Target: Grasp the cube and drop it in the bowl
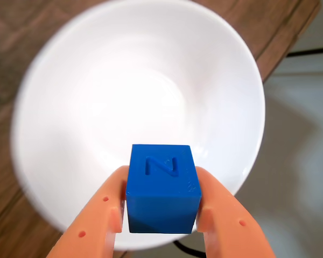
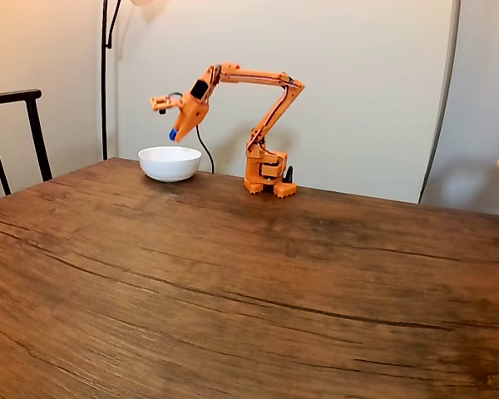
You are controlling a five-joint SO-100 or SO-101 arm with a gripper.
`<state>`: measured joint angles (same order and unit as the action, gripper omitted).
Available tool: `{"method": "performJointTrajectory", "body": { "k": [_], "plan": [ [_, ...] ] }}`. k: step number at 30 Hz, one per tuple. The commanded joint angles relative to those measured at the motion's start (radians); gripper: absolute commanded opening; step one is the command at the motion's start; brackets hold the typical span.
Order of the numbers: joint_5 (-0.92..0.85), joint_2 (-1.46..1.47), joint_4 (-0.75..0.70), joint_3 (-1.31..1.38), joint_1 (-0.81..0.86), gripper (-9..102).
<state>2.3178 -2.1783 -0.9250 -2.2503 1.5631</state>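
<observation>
In the wrist view the jaws (image 1: pixel 161 207) were clenched on the cube (image 1: pixel 161 185), one orange finger (image 1: pixel 99 215) pressed against its left face and the other against its right. The cube was bright blue, with an embossed "Z"-like letter on its upper face turned toward the camera. Its sides were equal, so it had no long axis to speak of; it sat square between the fingers, edges roughly level with the frame. Directly beneath it lay the bowl (image 1: pixel 97 91), white, glossy, open side up, its rim blurred at the left.

In the fixed view the orange arm (image 2: pixel 262 108) stood on the wooden tabletop (image 2: pixel 249 291) near the back wall, reaching leftward with the jaws (image 2: pixel 174 135) pointing down and to the left. The cube (image 2: pixel 173 134) showed as a small blue spot at their tip, held in the air just above the bowl (image 2: pixel 170 163) and clear of its rim. The bowl rested on the tabletop to the left of the arm's base. A dark chair back (image 2: pixel 17 125) stood at the far left.
</observation>
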Motion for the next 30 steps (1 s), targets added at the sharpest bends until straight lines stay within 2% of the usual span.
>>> {"method": "performJointTrajectory", "body": {
  "k": [1, 9, 11, 14, 17, 25, 30],
  "plan": [
    [0.017, 0.051, 0.109, -0.023, 0.008, 6],
    [0.021, 0.253, 0.249, -0.023, 0.003, 8],
    [0.021, 0.272, 0.255, -0.023, 0.002, 13],
    [0.023, 0.281, 0.242, -0.008, 0.000, 28],
    [0.023, 0.285, 0.202, 0.037, -0.006, 35],
    [0.023, 0.268, 0.017, 0.184, -0.029, 34],
    [0.003, 0.229, -0.104, 0.307, -0.149, 22]
  ]
}}
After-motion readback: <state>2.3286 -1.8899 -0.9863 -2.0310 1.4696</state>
